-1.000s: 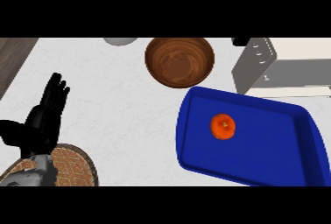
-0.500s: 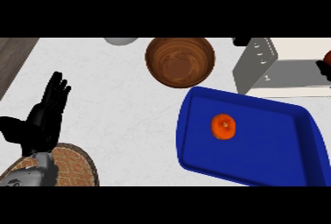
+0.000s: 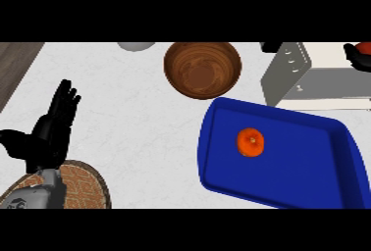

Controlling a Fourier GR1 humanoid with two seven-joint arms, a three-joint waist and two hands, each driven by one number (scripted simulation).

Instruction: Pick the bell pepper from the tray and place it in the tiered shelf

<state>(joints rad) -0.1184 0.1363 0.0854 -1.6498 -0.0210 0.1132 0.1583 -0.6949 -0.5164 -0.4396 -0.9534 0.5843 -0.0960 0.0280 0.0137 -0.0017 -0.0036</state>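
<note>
Head view: your bell pepper [image 3: 251,141] is in the right hand at the tiered shelf.
Left hand [image 3: 48,132]: resting, fingers straight.
Change: the right hand with the red [image 3: 360,52] pepper has entered above the tiered shelf [image 3: 290,78].

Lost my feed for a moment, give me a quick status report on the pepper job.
Left robot hand open, resting at the left. Right robot hand partly in view at the upper right. Bell pepper is in the right hand at the shelf. Fingers partly cover the pepper.

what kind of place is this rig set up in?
Likely a kitchen counter: a pale marbled countertop carrying a wooden bowl, a blue tray with an orange fruit or vegetable on it, and a grey tiered shelf at the back right.
</note>
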